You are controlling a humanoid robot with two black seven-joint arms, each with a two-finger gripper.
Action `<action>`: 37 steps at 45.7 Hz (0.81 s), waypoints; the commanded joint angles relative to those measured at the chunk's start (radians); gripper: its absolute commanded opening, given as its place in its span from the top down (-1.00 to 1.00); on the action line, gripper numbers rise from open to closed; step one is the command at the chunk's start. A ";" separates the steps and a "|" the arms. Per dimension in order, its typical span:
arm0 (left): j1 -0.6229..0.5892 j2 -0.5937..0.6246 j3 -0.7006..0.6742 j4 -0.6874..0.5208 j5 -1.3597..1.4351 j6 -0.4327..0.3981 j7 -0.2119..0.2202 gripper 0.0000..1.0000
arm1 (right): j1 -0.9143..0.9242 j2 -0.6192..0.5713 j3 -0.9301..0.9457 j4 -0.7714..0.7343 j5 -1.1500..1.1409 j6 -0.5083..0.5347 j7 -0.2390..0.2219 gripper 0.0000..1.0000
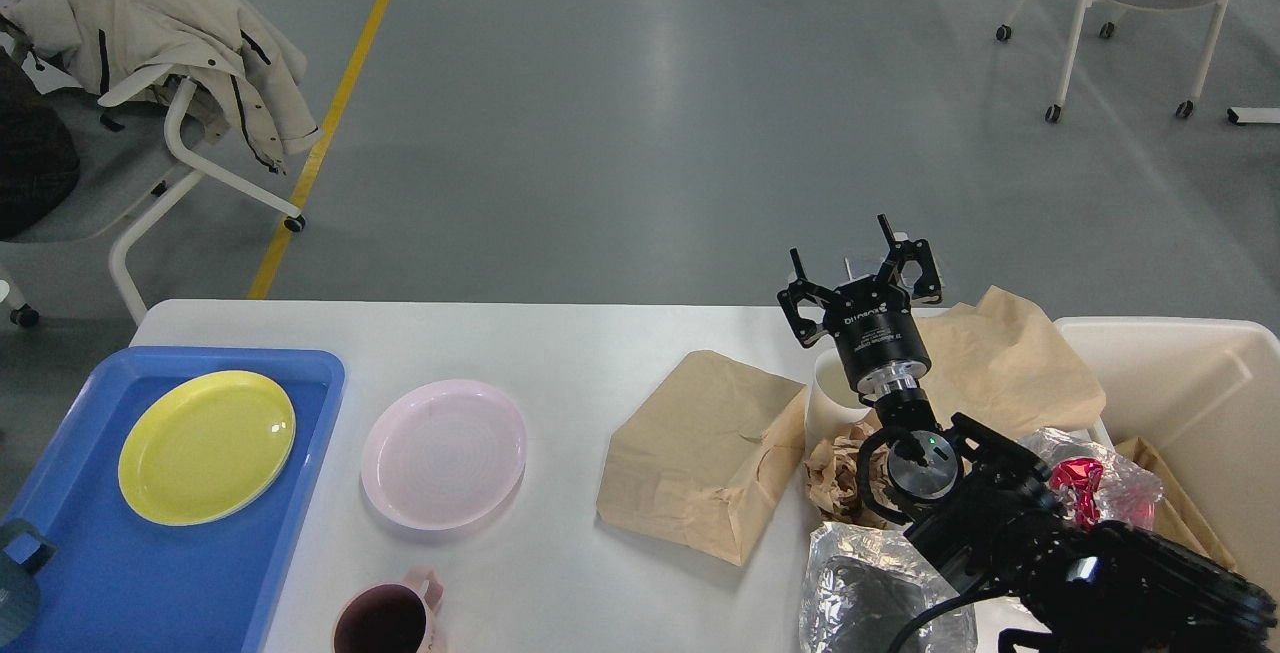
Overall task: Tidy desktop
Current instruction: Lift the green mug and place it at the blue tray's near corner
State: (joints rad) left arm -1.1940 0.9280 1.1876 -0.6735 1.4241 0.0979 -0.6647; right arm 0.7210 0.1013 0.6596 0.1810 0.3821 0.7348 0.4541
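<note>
The white desktop [570, 353] fills the lower half of the head view. On its left, a blue tray [150, 583] holds a yellow plate [207, 447]. A grey-blue mug [15, 573] shows only partly at the view's left edge, by the tray's front left. A pink plate [444, 454] and a pink mug [385, 619] sit on the desktop right of the tray. My right gripper [858, 268] is open and empty, raised above a white paper cup [825, 398]. My left gripper is out of view.
A flat brown paper bag [700, 453] lies mid-table. Crumpled brown paper [835, 473], another brown sheet [1000, 363] and silver foil [860, 583] surround my right arm. A cream bin [1180, 373] at right holds foil and red wrapping [1075, 483]. Chairs stand on the floor beyond.
</note>
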 commanded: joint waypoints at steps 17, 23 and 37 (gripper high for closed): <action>0.085 -0.057 -0.009 0.046 -0.088 0.022 -0.004 -0.43 | 0.000 0.000 0.000 0.000 0.000 0.000 0.000 -1.00; 0.080 -0.057 -0.033 0.046 -0.106 0.020 -0.010 -0.63 | 0.000 0.000 0.000 0.000 0.000 0.000 0.000 -1.00; -0.143 -0.041 -0.046 0.046 -0.108 -0.023 -0.133 -0.70 | 0.000 0.000 0.000 0.000 0.000 0.000 0.000 -1.00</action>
State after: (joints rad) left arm -1.1994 0.8800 1.1374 -0.6290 1.3164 0.1024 -0.7429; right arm 0.7210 0.1013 0.6596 0.1808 0.3817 0.7348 0.4541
